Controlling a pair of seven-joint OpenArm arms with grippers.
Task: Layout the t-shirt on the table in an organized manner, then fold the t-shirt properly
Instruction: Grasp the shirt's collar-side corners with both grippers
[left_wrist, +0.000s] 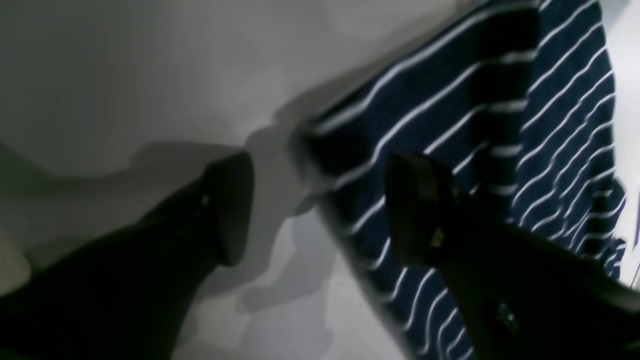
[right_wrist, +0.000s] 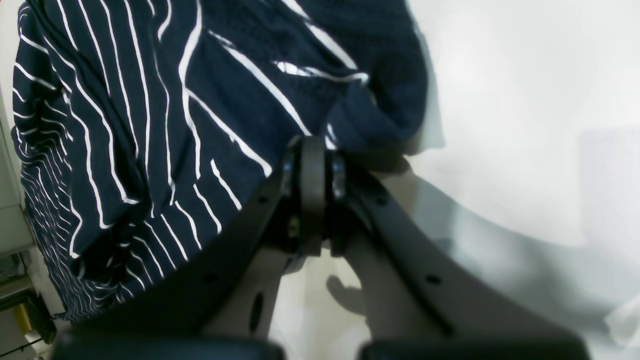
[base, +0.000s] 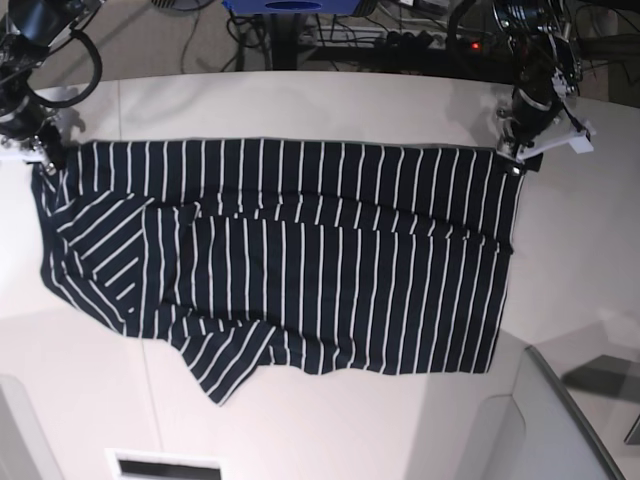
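Shirt (base: 300, 260): spread on table (base: 300, 420). Right gripper (right_wrist: 314, 150) clamped on its corner. Left gripper (left_wrist: 320, 210) parted, astride the edge; closure advised before any pull.

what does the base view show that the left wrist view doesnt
Only the base view shows the whole t-shirt spread out, its folded-over sleeve at the near corner, both arms at the far corners, and the right gripper. Only the left wrist view shows the left gripper open, one finger over the cloth, the other over bare table. Both show striped cloth and table.
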